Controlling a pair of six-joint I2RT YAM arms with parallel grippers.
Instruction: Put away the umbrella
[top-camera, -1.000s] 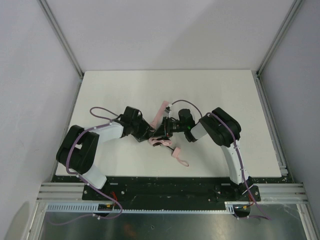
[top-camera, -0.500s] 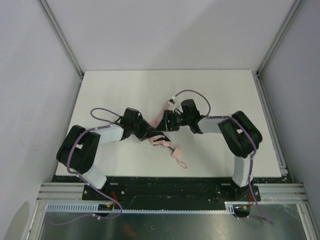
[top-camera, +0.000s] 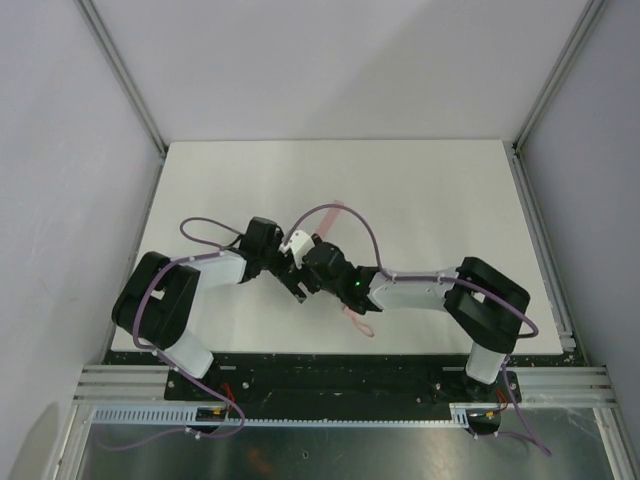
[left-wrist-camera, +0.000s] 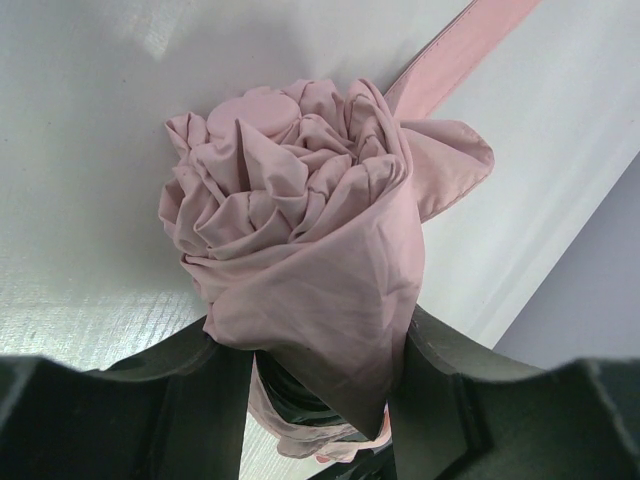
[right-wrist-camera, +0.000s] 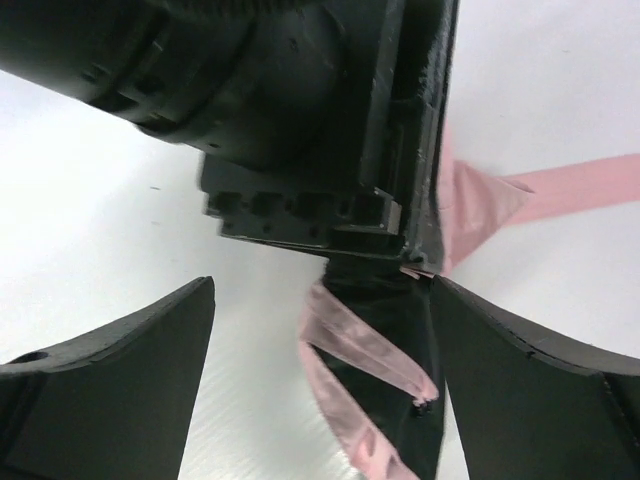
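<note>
The umbrella is a rolled pale pink bundle, and my left gripper is shut on its lower part just above the table. In the top view both wrists cover the bundle. Only its pink closing strap pointing away and its handle loop toward the near edge show. My right gripper is open right against the left gripper's body. Between its fingers hang a loose pink strap loop and a dark part of the umbrella, gripped by neither finger. Pink fabric sticks out beside them.
The white table is fenced by metal posts at its back corners and grey walls on both sides. Purple cables arch over both wrists. The right arm's elbow sits near the front right.
My right gripper opened and let go of the umbrella, then moved left and nearer, close against the left gripper, while its elbow swung right. The left gripper kept its hold.
</note>
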